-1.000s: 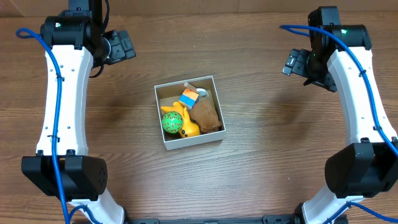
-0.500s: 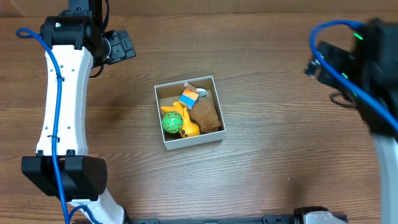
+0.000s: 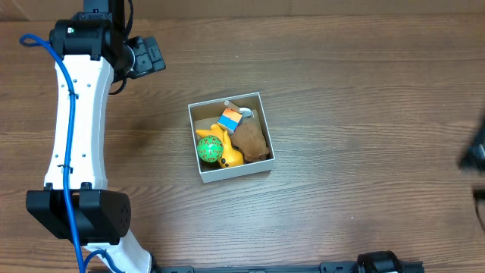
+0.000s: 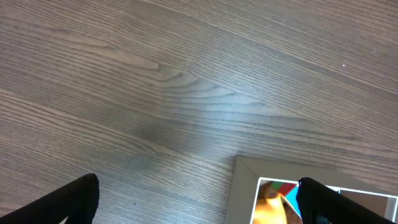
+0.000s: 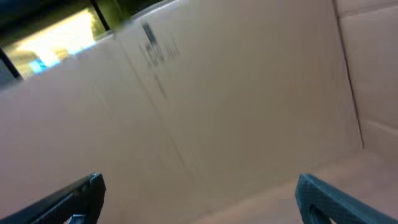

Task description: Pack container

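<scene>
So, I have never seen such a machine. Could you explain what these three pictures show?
It is a robot with two arms at a wooden table. One picture looks down from above: the white left arm and a square container holding a green ball, a yellow toy, a brown toy and an orange-and-blue block. The right arm is nearly out of view there. The other two come from cameras on the wrists. The left claw is open over bare wood near the container's corner. The right claw is open too, before a blurred beige surface. Neither holds anything.
</scene>
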You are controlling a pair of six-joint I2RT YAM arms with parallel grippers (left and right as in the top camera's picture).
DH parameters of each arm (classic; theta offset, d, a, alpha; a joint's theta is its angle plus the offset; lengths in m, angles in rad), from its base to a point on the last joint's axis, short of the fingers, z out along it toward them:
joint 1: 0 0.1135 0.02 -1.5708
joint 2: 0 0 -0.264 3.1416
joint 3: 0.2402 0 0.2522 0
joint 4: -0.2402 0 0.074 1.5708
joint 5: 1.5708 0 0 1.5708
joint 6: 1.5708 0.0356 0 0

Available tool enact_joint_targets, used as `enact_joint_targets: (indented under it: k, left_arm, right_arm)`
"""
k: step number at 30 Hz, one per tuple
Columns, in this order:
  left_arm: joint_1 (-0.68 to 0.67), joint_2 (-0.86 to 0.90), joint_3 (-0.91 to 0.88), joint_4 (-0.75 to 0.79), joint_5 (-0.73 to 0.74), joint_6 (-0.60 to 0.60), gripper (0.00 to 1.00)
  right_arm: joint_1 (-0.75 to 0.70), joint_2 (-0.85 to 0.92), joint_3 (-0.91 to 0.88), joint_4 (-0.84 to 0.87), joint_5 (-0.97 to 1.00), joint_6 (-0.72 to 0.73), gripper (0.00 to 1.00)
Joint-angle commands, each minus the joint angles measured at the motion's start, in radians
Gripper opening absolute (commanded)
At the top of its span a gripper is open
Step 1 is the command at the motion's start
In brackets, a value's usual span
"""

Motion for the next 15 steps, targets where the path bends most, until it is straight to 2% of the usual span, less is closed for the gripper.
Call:
enact_joint_targets:
  k: [1, 11, 15]
  left_arm:
    - [-0.002, -0.012, 0.009, 0.004, -0.003, 0.026, 1.00]
    - [-0.002, -0.012, 0.009, 0.004, -0.003, 0.026, 1.00]
    - [-0.003, -0.012, 0.009, 0.004, -0.003, 0.026, 1.00]
  right_arm:
    - [0.006, -0.146, -0.243, 0.133, 0.008, -0.007, 1.00]
    - [0.006, -0.474, -0.954, 0.602, -0.037, 0.000, 1.00]
    - [0.006, -0.552, -1.170, 0.764, -0.037, 0.026, 1.00]
